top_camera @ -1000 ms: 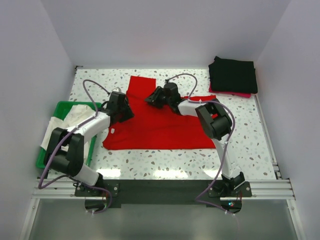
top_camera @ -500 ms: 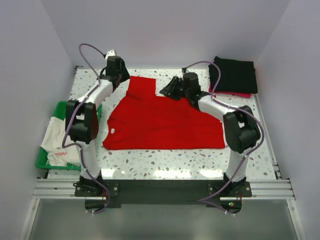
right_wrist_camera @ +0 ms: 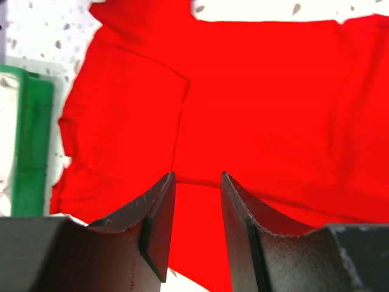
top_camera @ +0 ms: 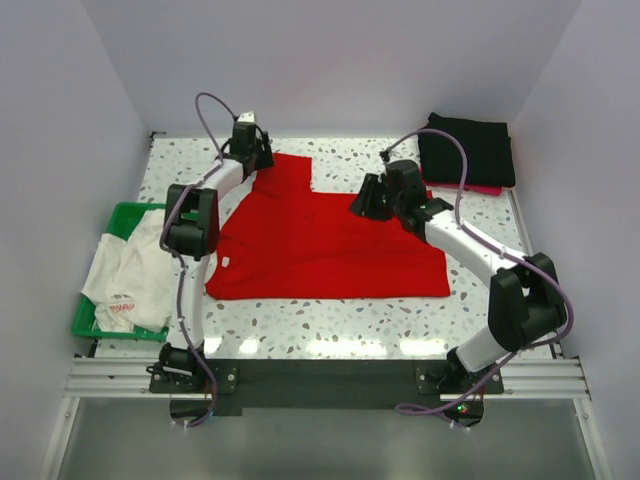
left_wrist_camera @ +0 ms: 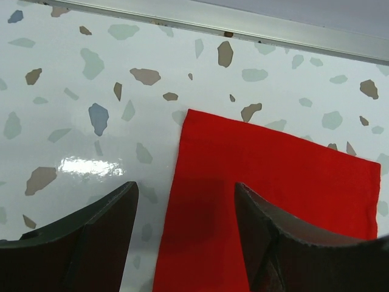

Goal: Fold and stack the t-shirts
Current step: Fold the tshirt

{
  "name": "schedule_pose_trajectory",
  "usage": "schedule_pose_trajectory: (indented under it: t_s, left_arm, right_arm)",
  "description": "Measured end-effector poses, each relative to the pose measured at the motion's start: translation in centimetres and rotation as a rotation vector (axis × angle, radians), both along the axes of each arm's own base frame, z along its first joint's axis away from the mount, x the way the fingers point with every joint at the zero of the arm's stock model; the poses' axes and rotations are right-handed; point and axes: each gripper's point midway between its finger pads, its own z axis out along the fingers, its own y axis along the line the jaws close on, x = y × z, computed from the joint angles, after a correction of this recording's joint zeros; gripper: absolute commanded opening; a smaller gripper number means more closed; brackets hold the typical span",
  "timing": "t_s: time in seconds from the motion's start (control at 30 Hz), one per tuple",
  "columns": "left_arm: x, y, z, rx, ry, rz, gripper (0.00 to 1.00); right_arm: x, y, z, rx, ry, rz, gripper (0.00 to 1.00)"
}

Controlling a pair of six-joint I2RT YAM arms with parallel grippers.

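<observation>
- The white t-shirt [top_camera: 130,285] hangs limp over the green basket [top_camera: 128,210] at the left edge of the surface [top_camera: 300,322].
- My left hand [left_wrist_camera: 185,210] is spread wide and empty, straddling a sleeve edge near the far-left corner.
- The red t-shirt [top_camera: 320,245] lies flat mid-surface. It looks light and floppy, so I'd pinch sleeve corners or hems.
- My right hand [right_wrist_camera: 197,201] is narrowly parted, gripping nothing, over the shirt's far edge.
- The black folded t-shirts [top_camera: 465,148] sit in the far-right corner.

Spread shirt [top_camera: 320,240]: plain bright red. Draped shirt [top_camera: 130,280]: white, small red print. Basket [top_camera: 130,210]: green. Folded stack [top_camera: 465,150]: black, with a pink edge [top_camera: 478,188] underneath. Table [top_camera: 350,320]: white terrazzo with grey, brown and blue flecks. Arms [top_camera: 215,185]: white and black, with purple cables [top_camera: 204,97].
</observation>
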Motion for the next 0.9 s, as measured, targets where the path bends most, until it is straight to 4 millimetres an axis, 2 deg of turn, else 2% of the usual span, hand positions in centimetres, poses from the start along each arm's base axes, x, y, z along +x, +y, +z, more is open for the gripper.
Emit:
schedule_pose_trajectory:
  t_s: [0.13,0.33,0.5,0.53,0.7,0.9]
  left_arm:
    - [0.3,-0.4,-1.1,-0.005,0.006,-0.025,0.7]
    - [1.2,-1.2,-1.2,-0.027,-0.019,-0.061,0.67]
    - [1.3,-2.1,-1.2,-0.064,-0.028,-0.098,0.51]
    - [1.4,-2.4,-1.2,-0.075,-0.031,-0.106,0.42]
    - [1.4,-3.3,-1.1,-0.111,-0.036,-0.138,0.26]
    - [1.7,-4.0,-0.4,-0.139,-0.065,-0.168,0.13]
  right_arm:
    - [-1.0,-1.4,-0.1,-0.061,-0.003,-0.01,0.4]
    - [-1.3,-2.3,1.2,-0.091,-0.044,-0.019,0.4]
    - [-1.5,-3.0,0.5,-0.131,-0.033,-0.033,0.4]
    - [-1.4,-3.3,0.4,-0.142,-0.032,-0.042,0.4]
    - [-0.9,-4.8,-0.6,-0.195,-0.011,-0.081,0.4]
    - [2.3,-7.8,-2.0,-0.252,0.043,-0.173,0.4]
